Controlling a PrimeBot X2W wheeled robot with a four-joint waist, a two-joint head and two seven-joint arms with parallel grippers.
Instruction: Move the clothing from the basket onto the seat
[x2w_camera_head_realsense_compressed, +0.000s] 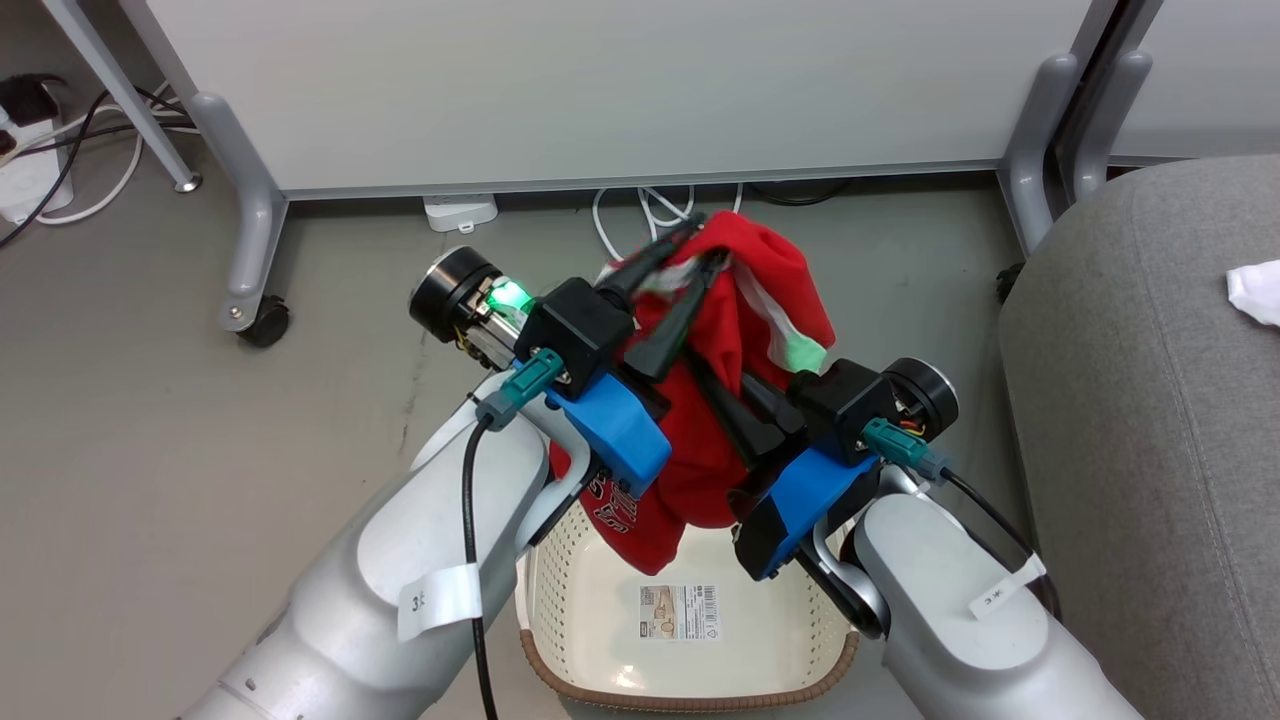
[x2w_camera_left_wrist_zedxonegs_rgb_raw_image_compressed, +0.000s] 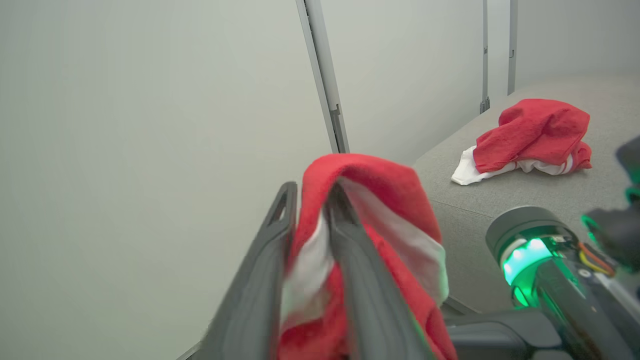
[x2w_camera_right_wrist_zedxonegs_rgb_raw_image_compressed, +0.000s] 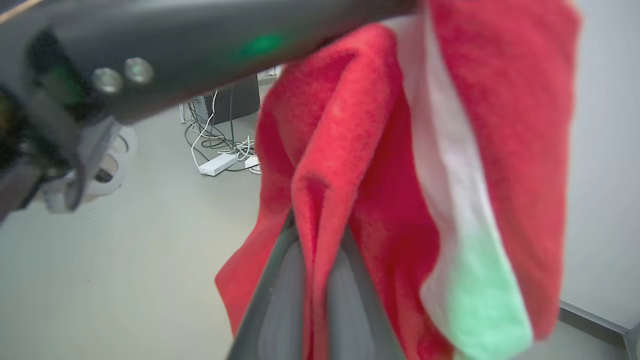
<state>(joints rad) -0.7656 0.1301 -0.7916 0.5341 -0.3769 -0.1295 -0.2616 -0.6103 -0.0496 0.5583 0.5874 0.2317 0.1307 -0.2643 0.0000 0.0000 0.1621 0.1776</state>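
- Left end effector is opening to let go of a garment that the right end effector is clamping above the basket.
- A second garment is already lying on the seat.
- You are left carrying the held one across.

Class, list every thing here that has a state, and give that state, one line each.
Left gripper: opening to release the lifted garment.
Right gripper: shut on the lifted garment.
Lifted garment: hanging above the basket, gripped by the right gripper only.
Basket: upright on the floor, no clothing visible inside.
Second garment: crumpled on the seat.
Seat: bearing the second garment.
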